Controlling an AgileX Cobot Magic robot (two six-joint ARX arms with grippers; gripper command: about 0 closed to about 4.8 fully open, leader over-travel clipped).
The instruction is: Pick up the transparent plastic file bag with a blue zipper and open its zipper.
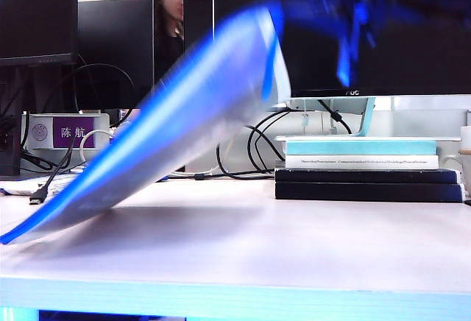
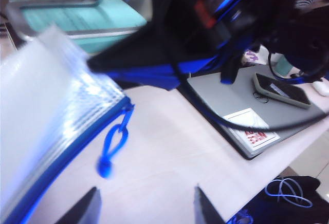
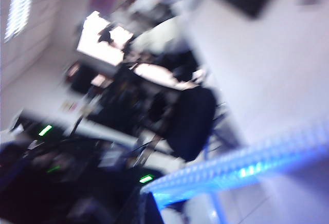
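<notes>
We see the file bag (image 1: 176,122) tilted over the table (image 1: 294,247), its low corner at the left near the table's front, its high end up by the right gripper (image 1: 349,12), which is closed on the bag's top edge at the upper right. To the right, well apart from the bag, a stack of books (image 1: 368,170) lies on the table. Behind the books stands a monitor (image 1: 346,56). From the left wrist, the left gripper (image 2: 146,206) hangs with its jaws apart above the table, just beside the zipper's pull cord (image 2: 114,144), which dangles from the bag's corner. A laptop (image 2: 241,121) lies nearby with a phone (image 2: 281,89) on it.
</notes>
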